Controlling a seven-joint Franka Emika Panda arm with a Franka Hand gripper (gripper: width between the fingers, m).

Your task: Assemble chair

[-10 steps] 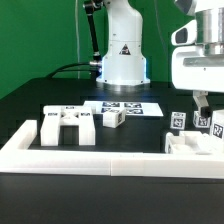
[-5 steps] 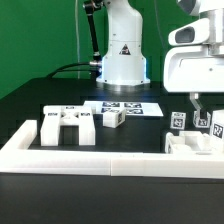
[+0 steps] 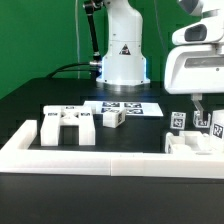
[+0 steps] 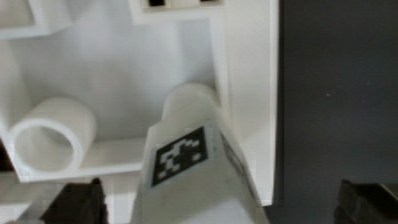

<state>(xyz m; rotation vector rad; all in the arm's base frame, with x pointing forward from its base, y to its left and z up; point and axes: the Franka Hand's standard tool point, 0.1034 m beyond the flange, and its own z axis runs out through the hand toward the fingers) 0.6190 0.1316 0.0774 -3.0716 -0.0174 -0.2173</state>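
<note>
My gripper (image 3: 197, 112) hangs at the exterior view's right, just over a cluster of white chair parts (image 3: 192, 143) by the border wall. Tagged posts (image 3: 178, 121) stand up beside it. In the wrist view a white post with a black-and-white tag (image 4: 185, 150) runs up between my two dark fingertips (image 4: 79, 203). The gripper (image 4: 222, 206) is open, with gaps on both sides of the post. A round white peg end (image 4: 54, 140) lies beside the post, and a walled white tray-like part lies beyond it.
A bracket-like white piece (image 3: 68, 125) and a small tagged cube (image 3: 112, 118) sit at the exterior view's left. The marker board (image 3: 130, 107) lies behind them. The low white border wall (image 3: 100, 156) runs along the front. The robot base (image 3: 121, 55) stands at the back.
The jaws have spread a little wider. The hand has shifted slightly toward the exterior view's left. The parts have not moved.
</note>
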